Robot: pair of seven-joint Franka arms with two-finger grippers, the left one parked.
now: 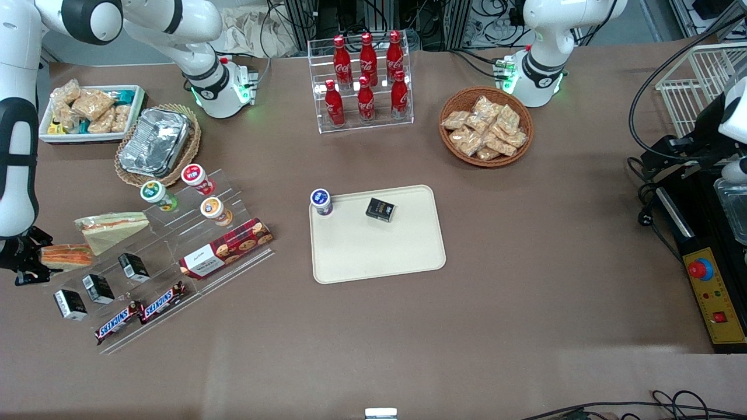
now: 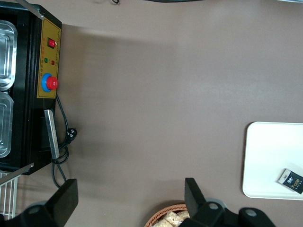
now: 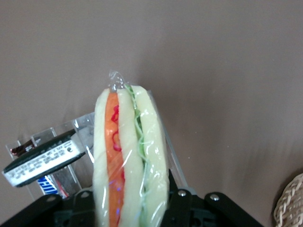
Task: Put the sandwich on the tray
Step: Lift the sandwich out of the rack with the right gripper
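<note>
At working arm's counter end | tool (image 1: 36, 261) clamps clear-wrapped triangular white-bread sandwich (image 1: 65, 255) | carry level, clearing acrylic rack (image 1: 169, 256), to cream rectangular plastic tray (image 1: 379, 256).

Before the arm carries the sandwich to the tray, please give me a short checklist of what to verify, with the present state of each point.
1. Grip: the gripper, at the working arm's end of the table, is shut on the sandwich: ok.
2. Right item: bold orange and green stripes show through the wrap; the paler wedge lies on the acrylic stand: ok.
3. Sandwich lifted off the table: cannot tell.
4. Free space on the tray: the yogurt cup and the black box stand at its edge farther from the front camera; the rest is bare: ok.
5. Path: the acrylic stand with cups lies between gripper and tray; needs height: not ok yet.
</note>
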